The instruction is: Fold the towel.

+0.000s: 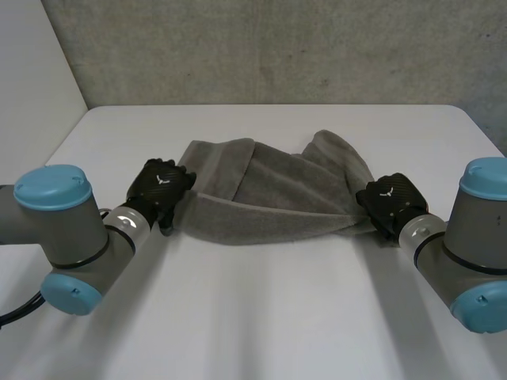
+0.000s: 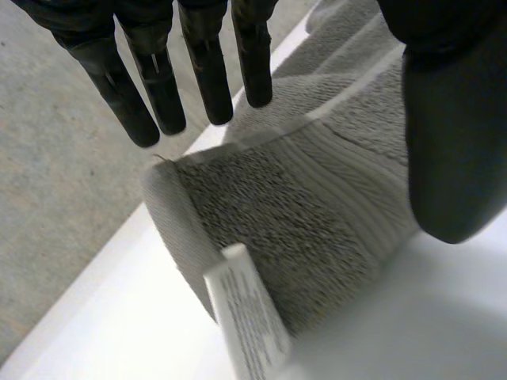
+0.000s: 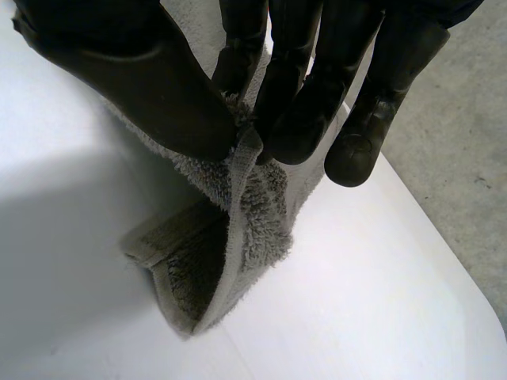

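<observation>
Right hand [image 1: 388, 202], frame right, pinches towel [image 1: 269, 198] corner thumb-to-fingers, holding edge up. Left hand [image 1: 161, 186], frame left, straddles other corner, fingers straight, unclamped: you likely need grip there first.

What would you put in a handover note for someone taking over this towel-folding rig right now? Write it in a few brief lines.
Left hand: open, fingers straight, at the left end of the towel. That end, with its label, sits between fingers and thumb, and no pinch is visible.
Right hand: shut on the towel, thumb and fingers pinching the right-end edge. The cloth below it hangs to the table.
Done: the towel is bunched lengthwise between the hands, with no neat fold yet.
Left: grasp the left end, then probably carry both ends over and flatten.
</observation>
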